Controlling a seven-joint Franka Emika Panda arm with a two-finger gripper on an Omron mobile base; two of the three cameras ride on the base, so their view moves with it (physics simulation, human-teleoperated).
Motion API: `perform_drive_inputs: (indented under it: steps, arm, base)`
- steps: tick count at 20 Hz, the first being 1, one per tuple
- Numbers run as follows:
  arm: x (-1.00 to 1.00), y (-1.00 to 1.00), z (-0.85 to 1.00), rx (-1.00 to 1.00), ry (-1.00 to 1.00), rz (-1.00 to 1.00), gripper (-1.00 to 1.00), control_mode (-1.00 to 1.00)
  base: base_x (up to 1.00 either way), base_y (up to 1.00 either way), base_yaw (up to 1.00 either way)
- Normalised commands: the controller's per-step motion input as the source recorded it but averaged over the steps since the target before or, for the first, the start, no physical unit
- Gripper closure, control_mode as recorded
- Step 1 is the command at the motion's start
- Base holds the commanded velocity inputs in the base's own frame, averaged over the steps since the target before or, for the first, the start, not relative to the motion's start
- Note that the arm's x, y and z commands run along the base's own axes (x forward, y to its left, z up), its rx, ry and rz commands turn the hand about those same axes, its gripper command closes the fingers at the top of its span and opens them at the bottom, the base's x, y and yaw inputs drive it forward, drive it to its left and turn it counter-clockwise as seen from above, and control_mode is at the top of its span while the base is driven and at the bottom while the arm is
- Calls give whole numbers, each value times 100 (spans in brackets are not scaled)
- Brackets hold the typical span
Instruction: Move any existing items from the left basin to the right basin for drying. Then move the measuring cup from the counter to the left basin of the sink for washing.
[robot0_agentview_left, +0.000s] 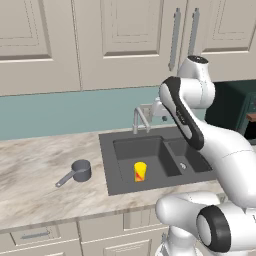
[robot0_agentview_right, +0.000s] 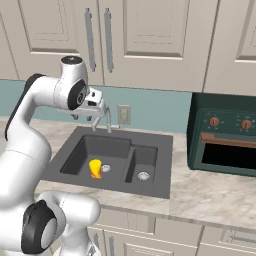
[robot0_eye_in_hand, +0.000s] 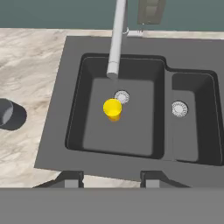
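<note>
Jaws spread and empty, your gripper (robot0_eye_in_hand: 112, 176) hangs high above the sink (robot0_eye_in_hand: 52, 144).
Yellow cup (robot0_eye_in_hand: 113, 109) stands upright in the left basin (robot0_eye_in_hand: 94, 131), under the faucet (robot0_eye_in_hand: 116, 39); descend carelessly and you clip the spout or topple it. Measuring cup (robot0_agentview_left: 80, 171) waits on the marbled counter (robot0_agentview_left: 30, 170); cream cabinets above.

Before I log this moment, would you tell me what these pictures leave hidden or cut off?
- Right basin: left base view, the arm covers its right part.
- Measuring cup: hand view, the left edge cuts it off; handle unseen.
- Gripper: hand view, just the fingertips show above the bottom band.
</note>
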Motion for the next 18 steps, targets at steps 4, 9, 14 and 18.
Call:
perform_drive_inputs:
  steps: [4, 9, 14, 18]
  arm:
    - [-8, 5, 0, -1, -6, 0, -100, -100]
    - [-20, 13, -9, -6, -6, 0, -100, -100]
    - [-10, 0, -21, -7, 0, 0, -100, -100]
    - [-1, 0, -15, -6, 0, 0, -100, -100]
  base:
    - [0, 0, 0]
    - [0, 0, 0]
    - [0, 0, 0]
    - [0, 0, 0]
